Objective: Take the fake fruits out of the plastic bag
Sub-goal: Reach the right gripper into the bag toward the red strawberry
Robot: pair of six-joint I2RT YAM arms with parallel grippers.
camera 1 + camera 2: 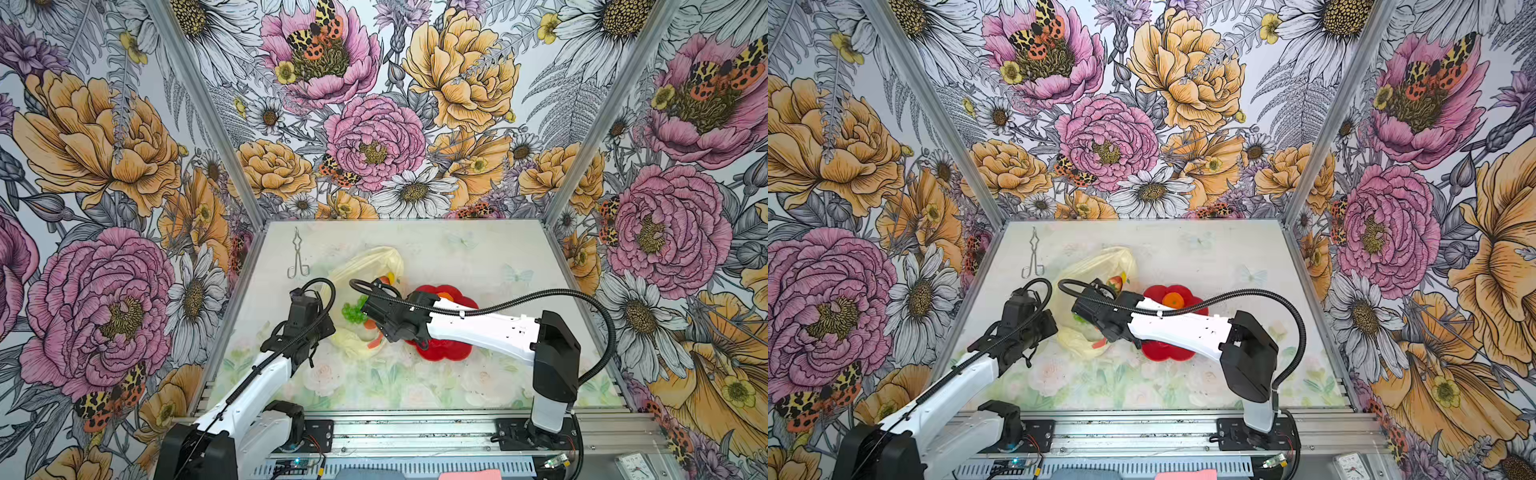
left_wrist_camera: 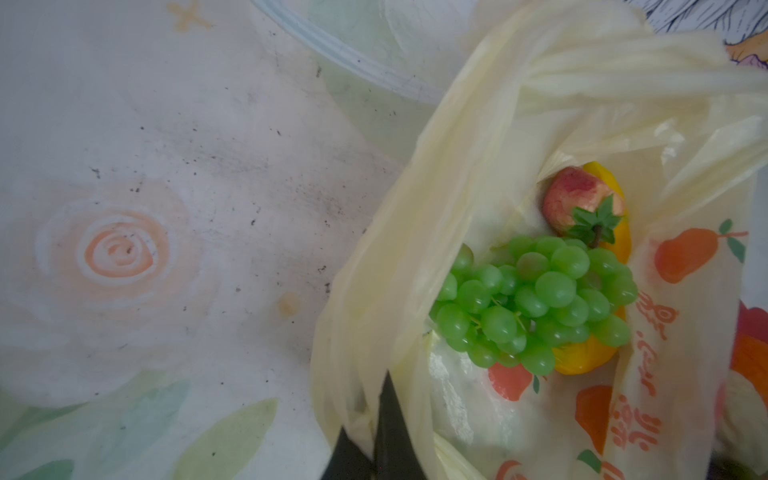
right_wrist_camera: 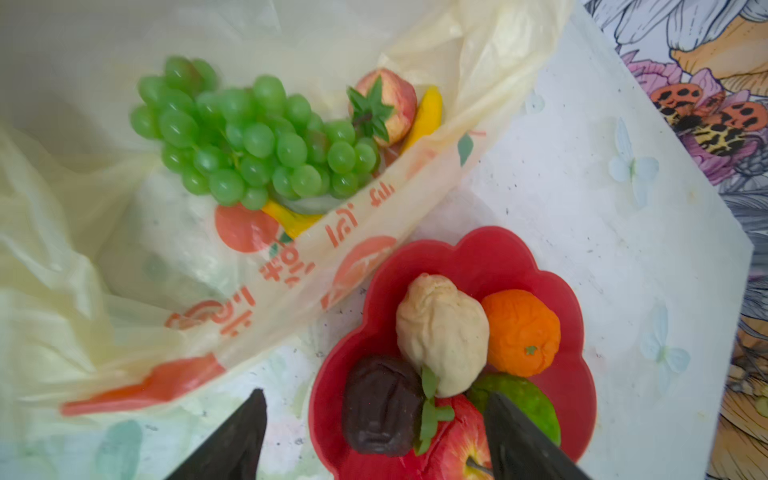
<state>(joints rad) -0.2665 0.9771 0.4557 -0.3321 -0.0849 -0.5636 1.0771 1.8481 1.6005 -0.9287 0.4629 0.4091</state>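
Three glossy fake fruits (image 3: 257,141), grape bunch (image 2: 536,303), strawberry (image 2: 582,199) and banana (image 2: 582,359), lie in the crinkly pale-yellow plastic bag (image 2: 415,208) mid-table. Five more fill the one red plate (image 3: 519,253) just right of it. The left gripper (image 2: 386,419) pinches the bag's rim; the right gripper (image 3: 376,395) gapes empty.

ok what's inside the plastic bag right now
Inside the plastic bag: a green grape bunch, a strawberry and a yellow banana lying partly under the grapes. Anything beneath them or under the bag's folds is covered.

top views: high, front, looking down | wrists: close, sharing plastic bag (image 2: 478,145)
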